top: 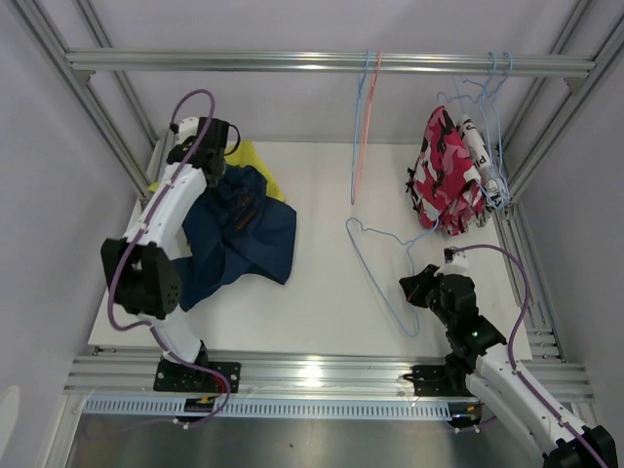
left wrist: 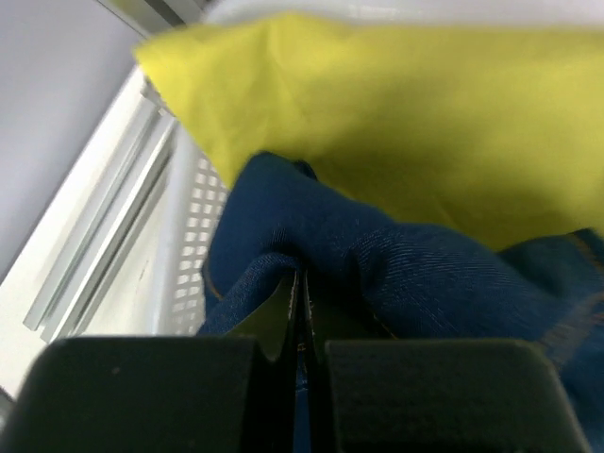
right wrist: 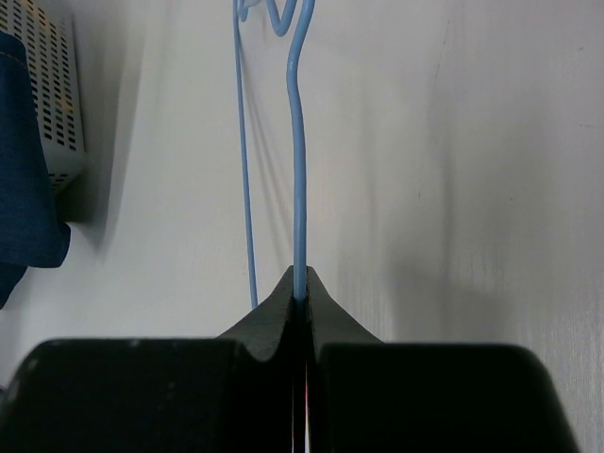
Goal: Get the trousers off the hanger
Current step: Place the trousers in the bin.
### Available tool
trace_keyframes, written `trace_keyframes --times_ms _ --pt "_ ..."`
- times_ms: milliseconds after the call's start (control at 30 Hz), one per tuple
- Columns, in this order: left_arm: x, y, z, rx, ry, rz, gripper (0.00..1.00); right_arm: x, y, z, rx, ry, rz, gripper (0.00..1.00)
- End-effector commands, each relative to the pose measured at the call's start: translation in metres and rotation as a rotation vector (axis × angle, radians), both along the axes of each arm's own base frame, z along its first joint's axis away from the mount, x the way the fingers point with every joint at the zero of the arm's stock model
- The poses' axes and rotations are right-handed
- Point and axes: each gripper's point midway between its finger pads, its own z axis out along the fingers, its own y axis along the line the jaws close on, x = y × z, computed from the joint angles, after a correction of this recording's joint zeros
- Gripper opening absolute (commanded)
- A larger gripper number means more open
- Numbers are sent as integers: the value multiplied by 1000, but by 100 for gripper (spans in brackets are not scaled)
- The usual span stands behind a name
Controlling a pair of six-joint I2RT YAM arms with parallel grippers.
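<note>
The navy trousers (left wrist: 415, 274) are pinched in the clenched left gripper (left wrist: 300, 288) — beside the yellow trousers (left wrist: 425, 123) — while the blue hanger (right wrist: 301, 189) is clamped by the right gripper (right wrist: 304, 288).

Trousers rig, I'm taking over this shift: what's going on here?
The left end effector is shut on the navy trousers, heaped over the yellow pair at the table's left. The right end effector is shut on a bare blue hanger down at the table. The pink-red pair and the white lettered pair hang at the rail's right end.
</note>
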Motion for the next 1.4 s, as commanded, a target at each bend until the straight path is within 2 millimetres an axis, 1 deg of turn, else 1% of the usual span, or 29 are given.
trace_keyframes --times_ms 0,33,100,133,200,233,267,400,500,533,567,600,633,700,733,800,833,900,933,967,1100,1133,1167,1200,1233,1267,1300,1333,1367 --pt "15 1 -23 9 59 9 0 6 2 11 20 -43 2 0" --pt "21 1 -35 18 90 12 1 6 2 11 20 -43 3 0" --pt "21 1 -50 25 142 9 1 6 3 12 21 -44 5 0" --pt "24 0 -61 28 176 7 1 6 3 12 19 -45 4 0" --pt "26 -4 -72 10 209 -14 1 6 2 12 21 -46 0 0" --pt "22 -4 -80 -3 237 -11 1 6 2 11 18 -42 3 0" --pt "21 -6 -94 -56 270 -18 1 6 2 11 18 -42 2 0" --pt "12 -13 -120 -136 347 -38 1 6 2 12 19 -45 2 0" --pt "7 -16 -128 -150 376 -52 20 7 2 14 22 -53 0 0" --pt "6 -16 -126 -153 373 -52 42 7 2 16 26 -59 2 0" --pt "4 -16 -124 -157 368 -52 48 6 2 14 23 -52 2 0" --pt "4 -17 -109 -162 330 -64 52 5 2 14 25 -53 5 0" --pt "1 -18 -105 -171 322 -71 64 5 2 15 26 -55 5 0" --pt "0 -21 -86 -181 269 -83 72 5 1 15 28 -56 1 0" --pt "-3 -21 -65 -181 223 -91 81 4 2 16 30 -58 6 0" --pt "-10 -21 -46 -177 191 -96 88 3 2 15 33 -54 6 0" --pt "-14 -22 -25 -175 145 -106 92 3 2 16 35 -57 7 0" --pt "-21 -24 -6 -164 111 -124 95 3 1 17 34 -59 6 0" --pt "-25 -26 4 -165 92 -135 99 3 1 17 34 -60 5 0" --pt "-33 -29 20 -171 55 -150 99 3 0 18 35 -65 4 0" --pt "-62 -41 47 -204 -2 -201 99 0 4 19 47 -60 30 0" --pt "-69 -50 51 -210 -11 -231 99 0 5 20 51 -63 31 0" --pt "-86 -55 47 -226 -8 -247 99 0 4 20 51 -63 31 0" --pt "-94 -62 48 -238 -23 -268 99 0 4 20 54 -62 30 0" --pt "-103 -76 37 -252 -22 -313 99 0 4 19 51 -58 31 0" --pt "-121 -82 34 -291 -42 -330 99 0 5 20 55 -61 33 0" --pt "-127 -88 34 -315 -61 -349 99 0 4 20 56 -61 33 0" --pt "-140 -96 19 -330 -30 -376 100 0 4 20 57 -61 33 0" --pt "-146 -103 18 -357 -44 -386 100 0 5 20 59 -60 35 0"
